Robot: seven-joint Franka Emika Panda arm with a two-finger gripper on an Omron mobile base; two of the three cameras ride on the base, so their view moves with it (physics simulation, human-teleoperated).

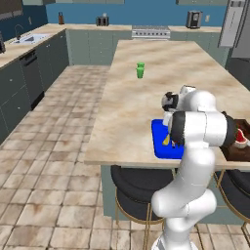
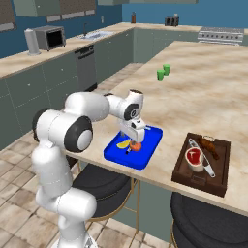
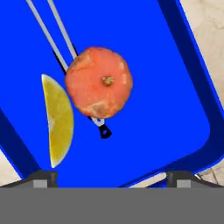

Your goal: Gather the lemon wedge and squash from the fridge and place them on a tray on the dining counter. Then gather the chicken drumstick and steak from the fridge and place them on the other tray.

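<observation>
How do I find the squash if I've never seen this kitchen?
Look at the long dining counter and find the blue tray near its front edge, left of the brown tray. The squash sits on the blue one beside the lemon wedge. It is round and orange with a small stem; the wedge is yellow and crescent-shaped.

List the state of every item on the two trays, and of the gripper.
Squash: on blue tray, stem up, released.
Lemon wedge: flat on blue tray, beside squash.
Steak: on brown tray.
Drumstick: on brown tray.
Gripper: open, above blue tray.
</observation>
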